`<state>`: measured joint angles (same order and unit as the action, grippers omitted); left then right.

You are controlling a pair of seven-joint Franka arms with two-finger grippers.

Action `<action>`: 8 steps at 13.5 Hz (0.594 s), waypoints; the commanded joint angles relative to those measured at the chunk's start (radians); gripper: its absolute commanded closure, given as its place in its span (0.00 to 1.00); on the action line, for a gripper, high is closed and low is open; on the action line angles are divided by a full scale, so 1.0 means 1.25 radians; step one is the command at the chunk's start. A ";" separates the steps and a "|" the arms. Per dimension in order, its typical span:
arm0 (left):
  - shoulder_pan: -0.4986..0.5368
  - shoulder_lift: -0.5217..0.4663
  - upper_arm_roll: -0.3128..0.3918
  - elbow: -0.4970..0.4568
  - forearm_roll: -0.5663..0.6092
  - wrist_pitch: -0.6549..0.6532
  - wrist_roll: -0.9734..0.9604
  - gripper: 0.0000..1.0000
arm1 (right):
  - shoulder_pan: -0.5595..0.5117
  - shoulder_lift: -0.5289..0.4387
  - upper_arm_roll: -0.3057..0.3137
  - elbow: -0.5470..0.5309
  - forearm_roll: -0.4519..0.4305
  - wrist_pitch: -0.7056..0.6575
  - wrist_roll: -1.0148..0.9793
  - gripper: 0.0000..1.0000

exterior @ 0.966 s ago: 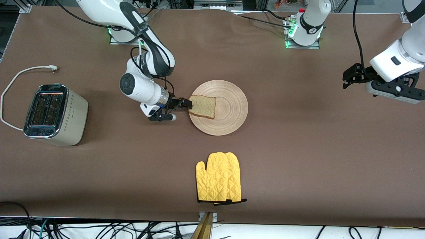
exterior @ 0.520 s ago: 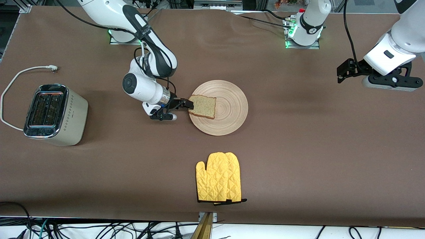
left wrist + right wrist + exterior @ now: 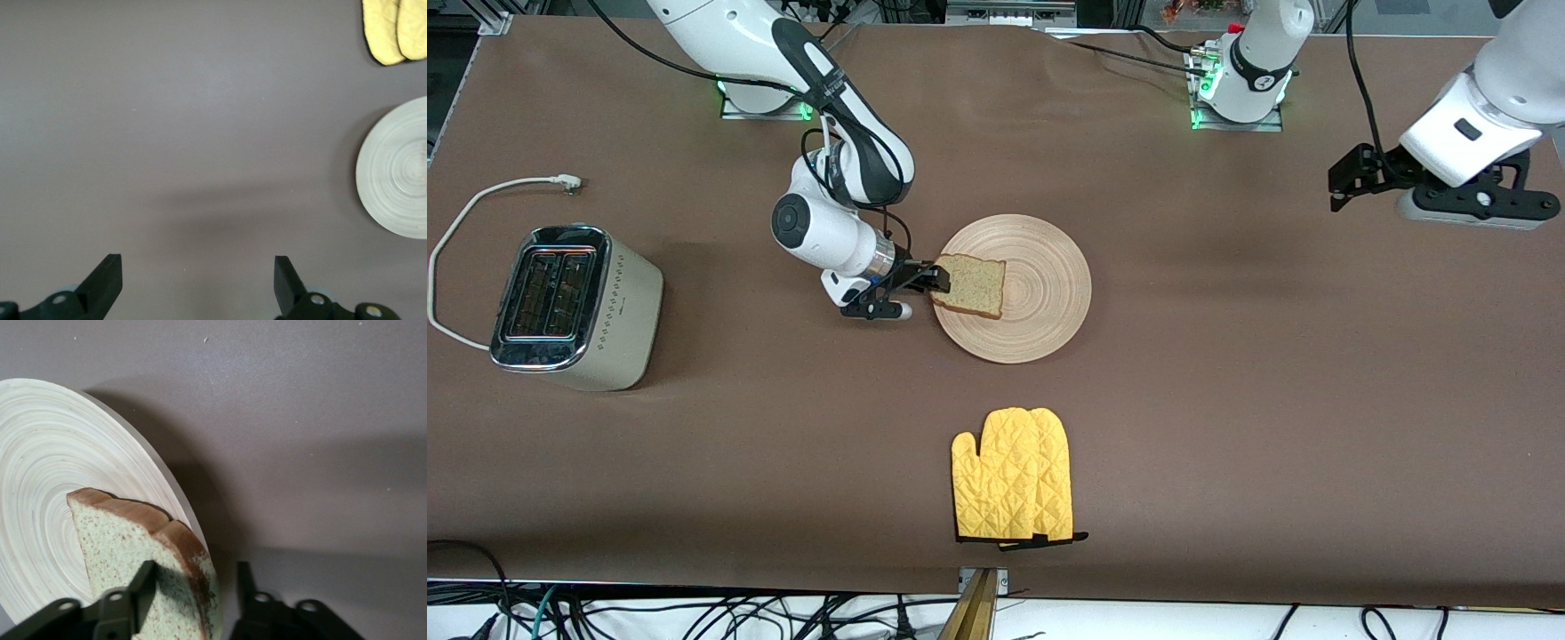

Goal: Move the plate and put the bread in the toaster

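Note:
The wooden plate (image 3: 1049,302) lies mid-table. The bread (image 3: 971,284) lies on it at the rim toward the right arm's end. My right gripper (image 3: 938,277) is low at that rim, open, its fingers straddling the slice's crust edge. In the right wrist view one finger (image 3: 143,577) lies over the bread (image 3: 133,547) and the other stands just off the crust, past the plate (image 3: 47,487); the right gripper (image 3: 195,568) is not closed. The toaster (image 3: 569,307) stands at the right arm's end. My left gripper (image 3: 1343,182) is open and empty in the air over the left arm's end.
A yellow oven mitt (image 3: 1014,476) lies nearer to the front camera than the plate. The toaster's white cord (image 3: 480,200) curls beside it. The left wrist view shows the left gripper (image 3: 197,261) over bare cloth, with the plate (image 3: 400,173) and mitt (image 3: 393,27) at its edge.
My right gripper has slid in toward the bread until its fingers straddle the crust. My left arm has shifted slightly back over its end of the table. The bread and plate have not moved.

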<state>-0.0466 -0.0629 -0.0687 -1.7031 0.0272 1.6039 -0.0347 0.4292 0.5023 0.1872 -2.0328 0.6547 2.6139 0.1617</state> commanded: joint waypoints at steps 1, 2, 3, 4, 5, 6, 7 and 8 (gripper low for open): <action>0.015 -0.032 -0.004 -0.033 0.011 0.016 -0.002 0.00 | 0.003 -0.007 0.002 -0.003 0.015 0.007 0.002 0.57; 0.015 -0.022 -0.004 -0.022 0.011 0.014 -0.002 0.00 | 0.003 -0.009 0.002 -0.003 0.015 0.006 0.001 0.58; 0.015 0.000 -0.006 0.003 0.013 0.006 -0.007 0.00 | 0.003 -0.010 0.002 -0.003 0.015 0.005 0.002 0.58; 0.014 0.013 -0.006 0.025 0.017 -0.003 -0.008 0.00 | 0.003 -0.012 0.001 -0.002 0.015 0.004 0.001 0.60; 0.013 0.026 -0.008 0.037 0.019 -0.003 -0.008 0.00 | 0.002 -0.013 0.001 0.000 0.015 0.004 0.000 0.60; 0.013 0.028 -0.008 0.044 0.019 -0.006 -0.008 0.00 | 0.001 -0.014 0.001 0.001 0.015 0.004 -0.001 0.61; 0.010 0.028 -0.008 0.045 0.019 -0.006 -0.013 0.00 | 0.001 -0.015 0.001 0.001 0.015 0.002 -0.001 0.61; 0.008 0.029 -0.009 0.046 0.019 -0.004 -0.014 0.00 | 0.001 -0.016 0.001 0.003 0.015 -0.002 0.001 0.66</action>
<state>-0.0307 -0.0453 -0.0725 -1.6819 0.0271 1.6070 -0.0349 0.4302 0.4999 0.1885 -2.0257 0.6559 2.6139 0.1617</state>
